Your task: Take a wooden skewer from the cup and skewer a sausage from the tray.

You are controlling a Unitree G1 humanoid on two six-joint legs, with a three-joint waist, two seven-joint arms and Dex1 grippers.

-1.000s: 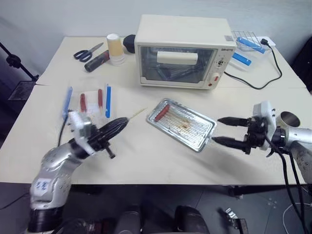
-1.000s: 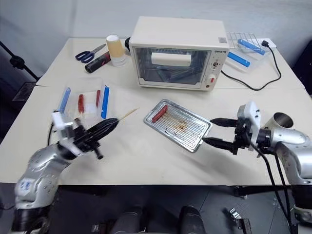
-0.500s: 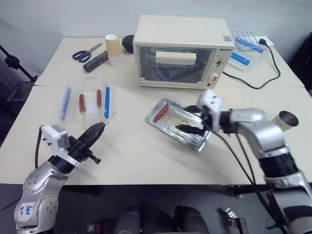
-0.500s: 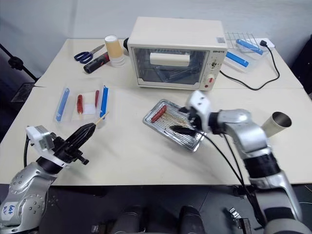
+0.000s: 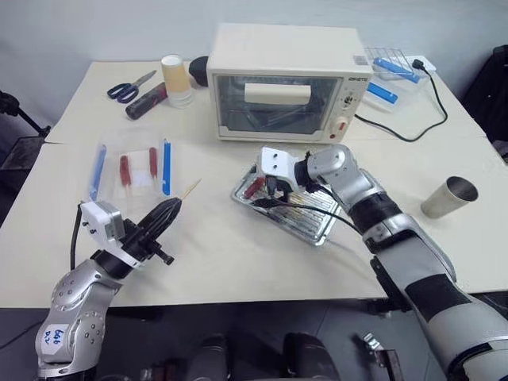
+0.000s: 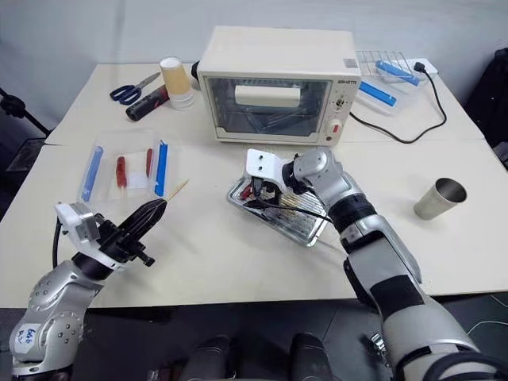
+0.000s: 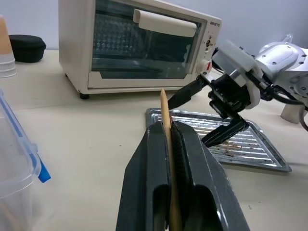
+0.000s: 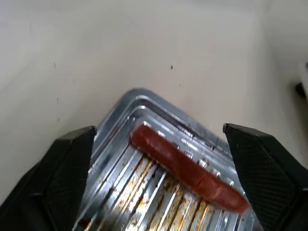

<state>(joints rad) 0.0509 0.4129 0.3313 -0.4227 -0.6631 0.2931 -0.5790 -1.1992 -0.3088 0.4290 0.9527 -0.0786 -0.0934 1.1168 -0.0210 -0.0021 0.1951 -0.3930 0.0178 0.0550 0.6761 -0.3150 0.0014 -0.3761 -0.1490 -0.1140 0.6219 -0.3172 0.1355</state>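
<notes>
A pale beige counter (image 5: 238, 254) fills the room's middle, lit evenly. A plain grey-white wall (image 5: 95, 28) rises behind it, and dark floor (image 5: 16, 151) lies alongside.

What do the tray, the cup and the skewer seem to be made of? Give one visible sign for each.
Tray: metal, judging by the silvery ridged sheen with brown stains.
Cup: probably steel, given its shiny grey wall.
Skewer: apparently bare wood; it is pale tan and matte.
</notes>
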